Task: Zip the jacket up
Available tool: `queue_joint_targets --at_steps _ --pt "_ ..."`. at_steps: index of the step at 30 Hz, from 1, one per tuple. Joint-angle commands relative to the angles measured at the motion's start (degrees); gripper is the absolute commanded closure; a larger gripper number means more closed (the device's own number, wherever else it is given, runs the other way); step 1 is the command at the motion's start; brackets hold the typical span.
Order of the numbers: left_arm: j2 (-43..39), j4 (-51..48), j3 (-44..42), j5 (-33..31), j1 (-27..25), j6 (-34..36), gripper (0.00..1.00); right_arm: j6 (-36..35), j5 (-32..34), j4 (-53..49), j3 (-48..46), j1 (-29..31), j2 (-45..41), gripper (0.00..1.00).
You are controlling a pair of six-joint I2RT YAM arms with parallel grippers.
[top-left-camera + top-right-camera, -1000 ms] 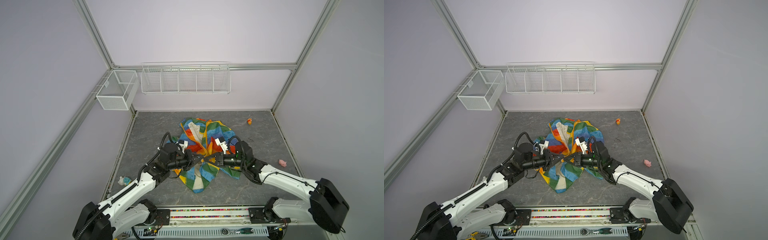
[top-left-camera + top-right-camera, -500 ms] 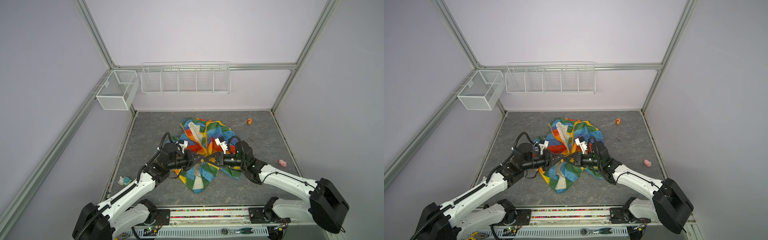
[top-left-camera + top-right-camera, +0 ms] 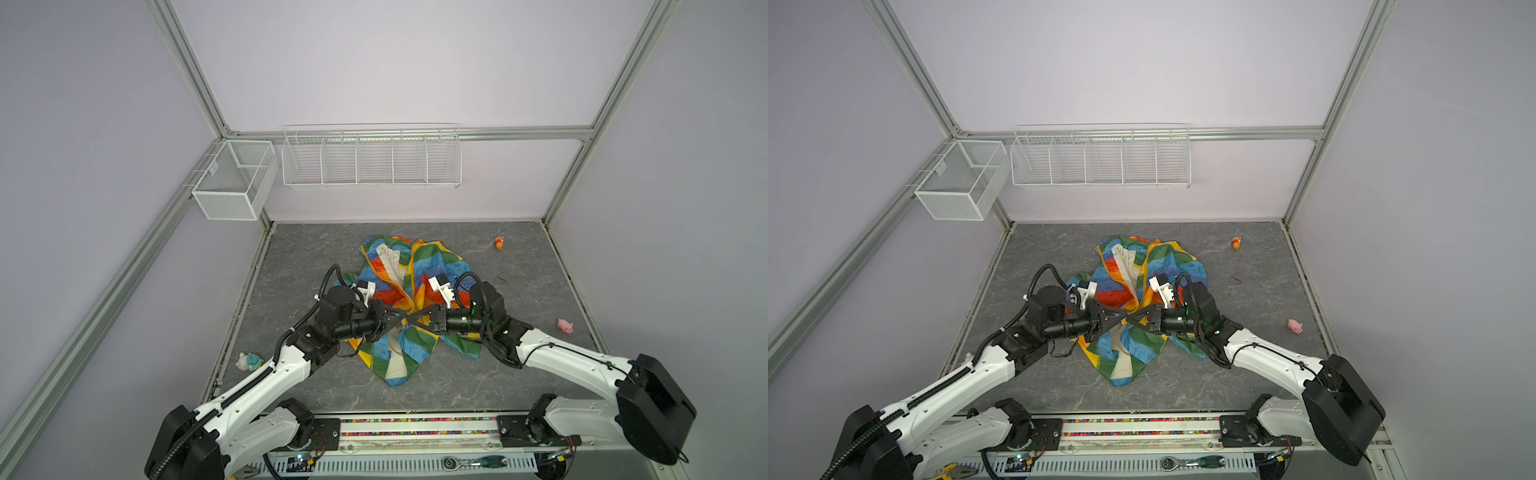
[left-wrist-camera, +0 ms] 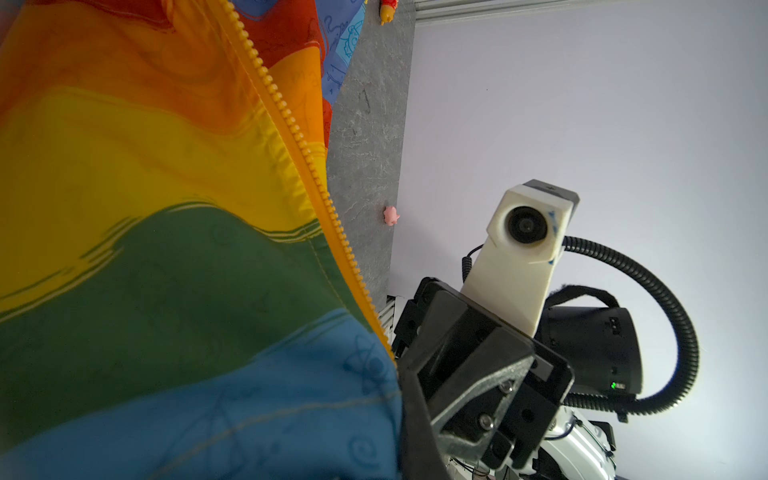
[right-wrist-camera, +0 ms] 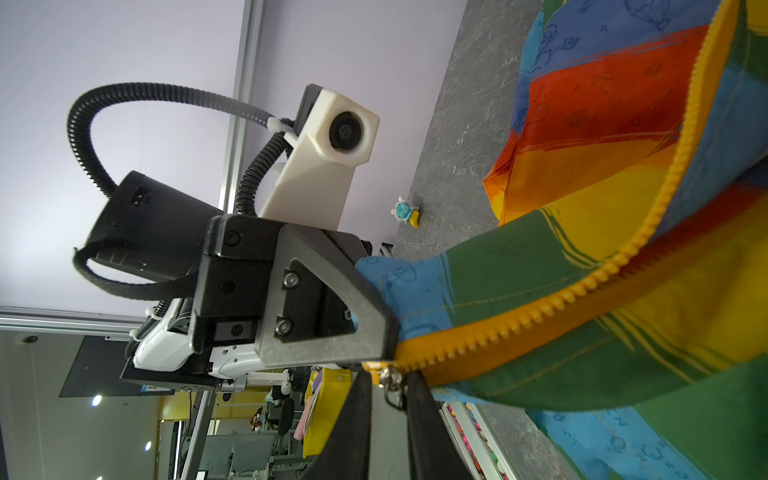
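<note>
Meeting tip to tip at the centre of both top views, the black left pincer (image 3: 397,319) and the black right pincer (image 3: 414,318) work over a small thin-fabric jacket in rainbow stripes (image 3: 434,266). The jacket lies crumpled on the grey marbled table (image 3: 519,365), mid-frame. Its front is open toward the upper part of the heap, so the cream-white lining (image 3: 390,266) shows between two orange-yellow zipper strips.

Left pincer: fully closed, pinching the jacket's blue hem corner just beside the lower end of the zipper. In the right wrist view its triangular black finger (image 5: 332,303) overlaps that fabric.

Right pincer: nearly closed, with a narrow gap between its two dark fingers (image 5: 424,428). The orange-yellow zipper slider (image 5: 375,369) and its small metal pull (image 5: 392,388) sit in that gap, held at the tips.

In the left wrist view, a row of orange-yellow plastic zipper teeth (image 4: 307,153) borders the edge of the striped panel.

Three loose items lie well apart from the jacket:
- a pink pig figure (image 3: 565,325) at the right of the table;
- a small orange figure (image 3: 499,242) at its upper right;
- a white-and-blue figure (image 3: 248,360) at its left edge.

A white wire rack (image 3: 372,158) and a white mesh basket (image 3: 235,183) hang on the walls, upper centre and upper left.
</note>
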Motion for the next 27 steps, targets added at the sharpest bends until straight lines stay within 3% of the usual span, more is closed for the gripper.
queue_joint_targets --at_steps 1,27 --pt "-1.09 0.33 2.84 1.96 -0.26 0.39 1.00 0.25 -1.23 3.11 -0.43 0.70 0.86 0.80" --pt "-1.17 0.41 2.93 1.96 -0.28 0.23 1.00 0.13 -0.87 3.81 -0.65 1.59 1.68 0.86"
